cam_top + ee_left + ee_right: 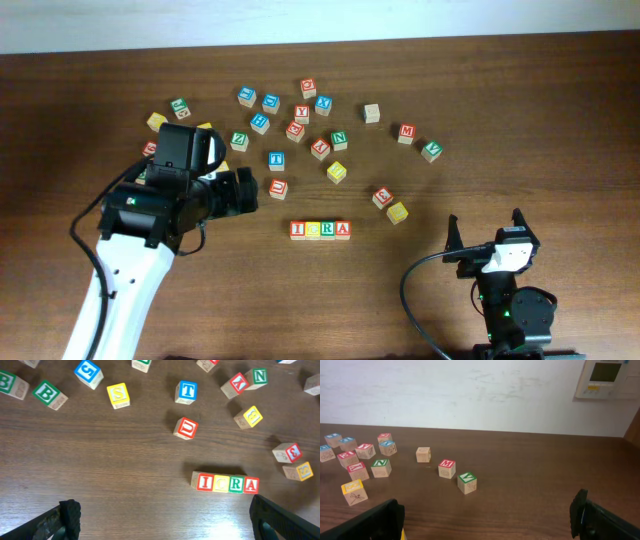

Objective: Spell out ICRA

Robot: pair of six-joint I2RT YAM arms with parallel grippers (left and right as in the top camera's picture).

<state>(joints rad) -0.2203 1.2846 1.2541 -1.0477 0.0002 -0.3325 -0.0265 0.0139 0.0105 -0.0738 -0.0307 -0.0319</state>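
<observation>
ICRA row of four touching wooden cubes | lies ahead and to the right of left gripper, whose fingers are spread and empty | right gripper likewise spread, empty | judged light, rigid, smooth-faced, easily nudged apart; pinch any cube across opposite flat faces.

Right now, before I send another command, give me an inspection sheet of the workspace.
Surface: dark wood table, no spills seen.
Job's things: ICRA row, four blocks touching, reading I-C-R-A.
Clutter: loose letter blocks scattered beyond the row, none touching it.
Grippers: left gripper jaws open, empty; right gripper jaws open, empty.
Cables: black cable loops beside the right arm, away from the blocks.
Surroundings: white wall with a control panel mounted on it.
</observation>
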